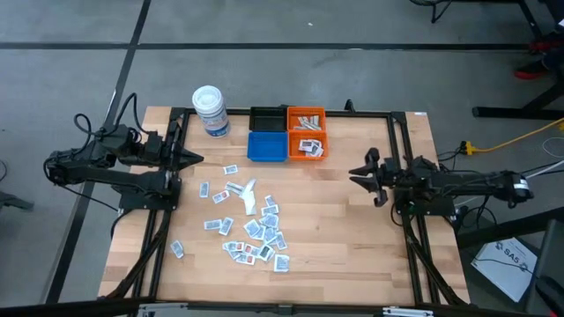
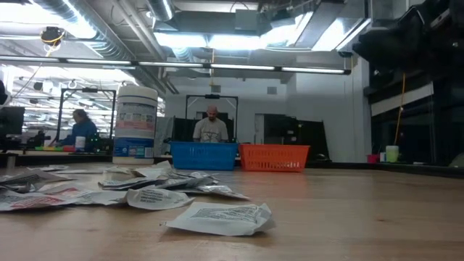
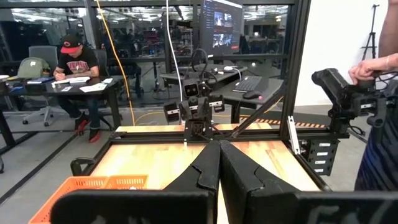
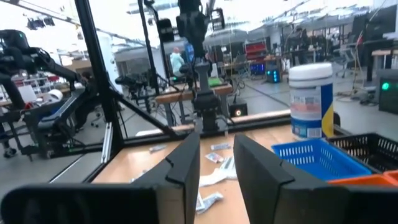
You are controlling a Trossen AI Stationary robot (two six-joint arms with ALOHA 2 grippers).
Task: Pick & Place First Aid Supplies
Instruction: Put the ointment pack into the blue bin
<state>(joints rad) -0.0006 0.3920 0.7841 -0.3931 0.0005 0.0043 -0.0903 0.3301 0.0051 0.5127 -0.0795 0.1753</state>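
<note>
Grey floor [image 1: 291, 22] runs all round the wooden counter [image 1: 352, 229], crossed by dark seams, with a yellow cable [image 1: 515, 138] trailing off one side. Overhead, long strip lights [image 2: 239, 68] hang among exposed ducts [image 2: 87, 36]. Beyond the counter a person in a red cap [image 3: 76, 62] sits writing at a dark desk [image 3: 62, 87], and a monitor [image 3: 221, 28] glows farther back. Another person [image 2: 212, 125] stands behind, possibly at a workstation.
</note>
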